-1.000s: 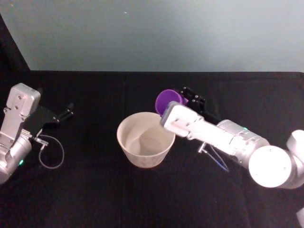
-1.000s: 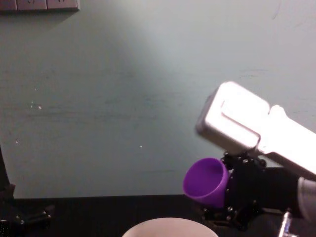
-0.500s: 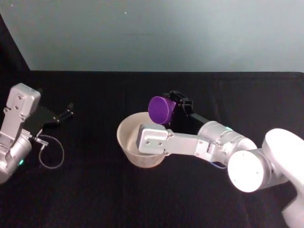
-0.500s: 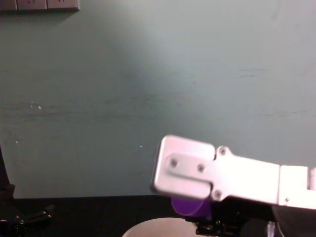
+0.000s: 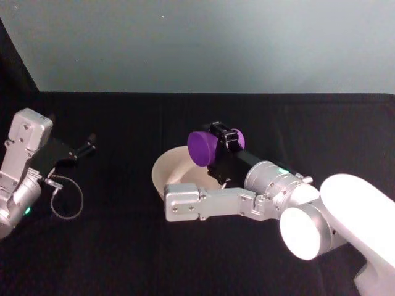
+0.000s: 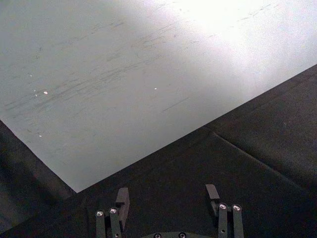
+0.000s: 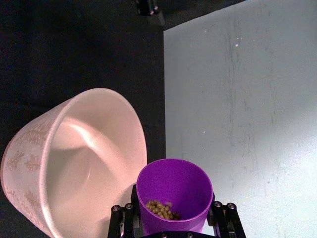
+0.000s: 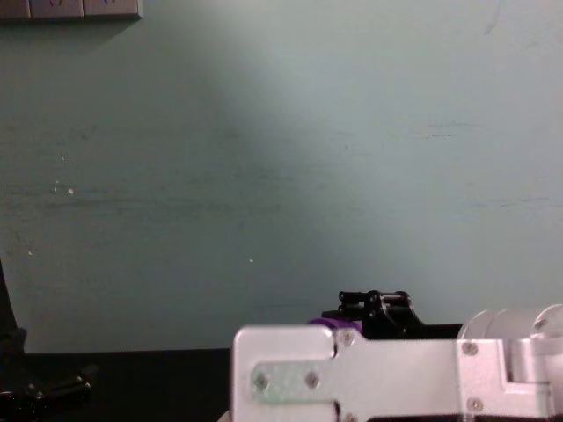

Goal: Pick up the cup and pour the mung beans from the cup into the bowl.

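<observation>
Black cloth covers the desk (image 5: 123, 259), with a pale green wall (image 5: 216, 43) behind it. From where I stand a good deal is blocked. In the head view the silver arm link (image 5: 210, 205) lies across the near side of the bowl (image 5: 165, 172), so only its left and far rim show, near the middle of the desk. In the chest view that link takes up the lower right, and just a sliver of purple peeks above it.

Half a second ago the cup (image 5: 202, 148) sat a little farther right, at the bowl's far rim. It has since swung left and tipped further over the bowl, and the link has dropped lower toward the near edge.

The right gripper (image 5: 222, 143) has its jaws clenched on the cup's sides, holding it tilted over the bowl's far right rim; I cannot tell whether cup and rim touch. The cup is smooth, bright purple and tapered. The right wrist view looks into its mouth, where a small heap of mung beans (image 7: 161, 209) lies against the lower wall. The bowl's outer wall carries a faint leaf pattern.

The left gripper (image 5: 86, 147) is parked by the desk's left edge, jaws released and apart, with a cable loop (image 5: 66, 197) beside its arm.
</observation>
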Controlling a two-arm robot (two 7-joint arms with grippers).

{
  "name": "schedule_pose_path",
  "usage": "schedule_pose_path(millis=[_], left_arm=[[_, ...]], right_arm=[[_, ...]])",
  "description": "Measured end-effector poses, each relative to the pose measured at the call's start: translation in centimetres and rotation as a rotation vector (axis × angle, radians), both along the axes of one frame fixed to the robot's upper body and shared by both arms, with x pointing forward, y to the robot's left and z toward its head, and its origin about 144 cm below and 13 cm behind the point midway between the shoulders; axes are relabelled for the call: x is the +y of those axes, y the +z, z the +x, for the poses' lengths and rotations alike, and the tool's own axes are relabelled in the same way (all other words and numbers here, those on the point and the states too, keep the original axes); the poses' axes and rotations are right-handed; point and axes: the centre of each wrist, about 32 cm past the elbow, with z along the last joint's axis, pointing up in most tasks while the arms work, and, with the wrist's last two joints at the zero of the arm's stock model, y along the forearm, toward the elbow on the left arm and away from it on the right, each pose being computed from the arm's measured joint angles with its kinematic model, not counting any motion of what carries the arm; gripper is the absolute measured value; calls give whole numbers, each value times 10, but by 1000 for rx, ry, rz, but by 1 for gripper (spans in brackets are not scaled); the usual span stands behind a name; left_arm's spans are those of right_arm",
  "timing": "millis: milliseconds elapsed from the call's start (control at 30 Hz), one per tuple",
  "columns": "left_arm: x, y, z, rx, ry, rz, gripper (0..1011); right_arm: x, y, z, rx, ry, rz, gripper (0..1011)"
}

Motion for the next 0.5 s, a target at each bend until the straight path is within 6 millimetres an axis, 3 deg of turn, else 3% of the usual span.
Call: schedule_pose_path(millis=[500], left_arm=[[0, 0, 0, 0, 0, 0, 1000]], right_arm=[[10, -2, -4, -63, 5, -124, 731]])
